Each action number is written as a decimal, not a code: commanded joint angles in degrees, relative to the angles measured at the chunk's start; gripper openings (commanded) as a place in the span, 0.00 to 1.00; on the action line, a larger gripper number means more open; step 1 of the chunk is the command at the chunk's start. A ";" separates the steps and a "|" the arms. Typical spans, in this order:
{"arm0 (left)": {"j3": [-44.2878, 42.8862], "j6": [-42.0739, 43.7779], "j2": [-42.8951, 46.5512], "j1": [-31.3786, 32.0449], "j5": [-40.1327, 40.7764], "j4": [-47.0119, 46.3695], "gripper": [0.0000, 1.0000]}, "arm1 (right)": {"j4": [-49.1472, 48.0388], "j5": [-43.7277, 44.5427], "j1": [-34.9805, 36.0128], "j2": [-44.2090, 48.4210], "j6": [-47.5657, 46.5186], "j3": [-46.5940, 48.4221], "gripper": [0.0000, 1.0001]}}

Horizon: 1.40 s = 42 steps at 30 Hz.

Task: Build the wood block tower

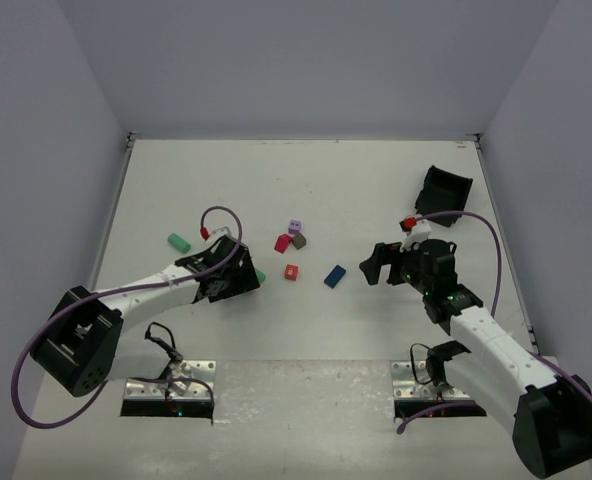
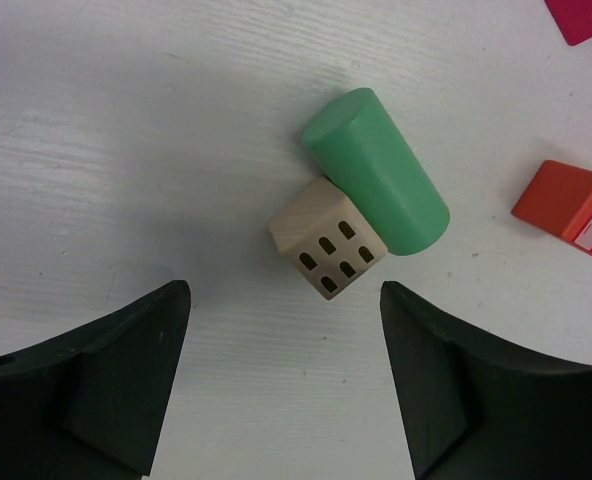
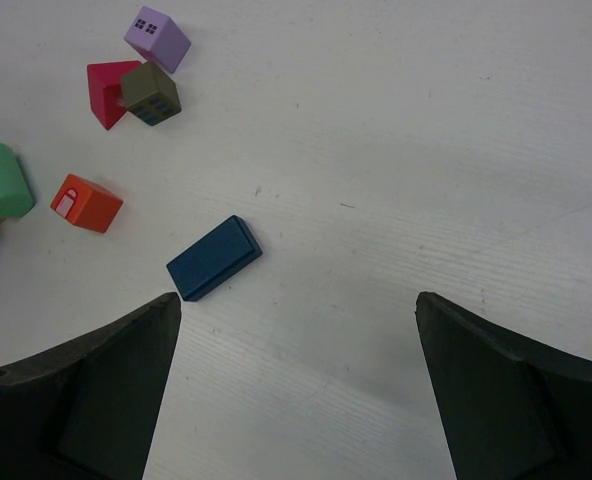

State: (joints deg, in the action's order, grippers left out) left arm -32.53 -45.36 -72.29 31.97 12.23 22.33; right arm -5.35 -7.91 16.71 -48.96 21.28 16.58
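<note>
black fingers (image 2: 126,380) of the left gripper (image 2: 284,295) fill the bottom of the left wrist view, spread wide with nothing between them. just past their tips a tan block (image 2: 328,240) with small printed windows lies on the table (image 1: 376,190). it is turned cornerwise to the jaws and touches a green cylinder (image 2: 376,170) lying on its side behind it. an orange block (image 2: 566,207) sits apart to the right.

nothing is stacked yet; the blocks lie loose across the middle of the table.

the tan block looks like the pick. to do it well, i would turn the wrist until the pads face two flat sides, not corners. then centre over the block and come straight down. keep the far finger off the cylinder, which will likely roll if nudged.

the right gripper (image 3: 296,300) hangs fully open and empty, with a blue block (image 3: 214,258) just ahead of its left finger.
</note>
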 commanded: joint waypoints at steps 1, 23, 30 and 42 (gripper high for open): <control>-2.16 2.13 -0.31 1.02 -1.38 -1.86 0.74 | -0.89 1.02 0.25 0.05 0.34 1.44 0.99; -7.33 -5.45 -5.15 0.60 21.33 11.36 0.89 | 1.11 4.05 0.25 -0.26 0.49 2.29 0.99; -8.14 -3.46 -4.66 -0.08 16.39 9.81 0.92 | 1.57 4.29 0.24 -0.26 0.61 2.33 0.99; -7.32 -0.11 -4.77 -0.24 9.88 -1.45 0.90 | 2.02 5.20 0.17 -0.78 0.61 2.58 0.99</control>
State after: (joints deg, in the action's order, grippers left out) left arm -38.22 -46.14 -75.35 32.18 22.30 24.74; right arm -2.46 -4.40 16.71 -49.63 21.43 16.64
